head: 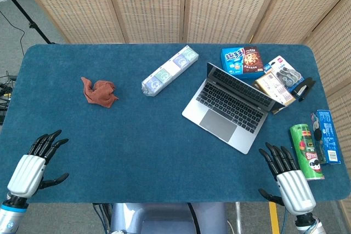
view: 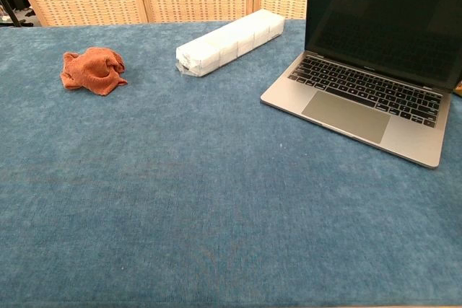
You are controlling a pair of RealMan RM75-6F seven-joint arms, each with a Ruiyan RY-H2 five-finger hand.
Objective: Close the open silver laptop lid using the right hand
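Observation:
The silver laptop stands open right of the table's centre, turned at an angle, its dark screen upright. My right hand lies at the near right edge of the table, open with fingers spread, well short of the laptop and holding nothing. At the near left edge my left hand is also open and empty. Neither hand shows in the chest view.
A crumpled rust-red cloth lies at the left. A long white packet sits behind the centre. Snack boxes, a stapler, a green can and a blue box crowd the right side near the laptop.

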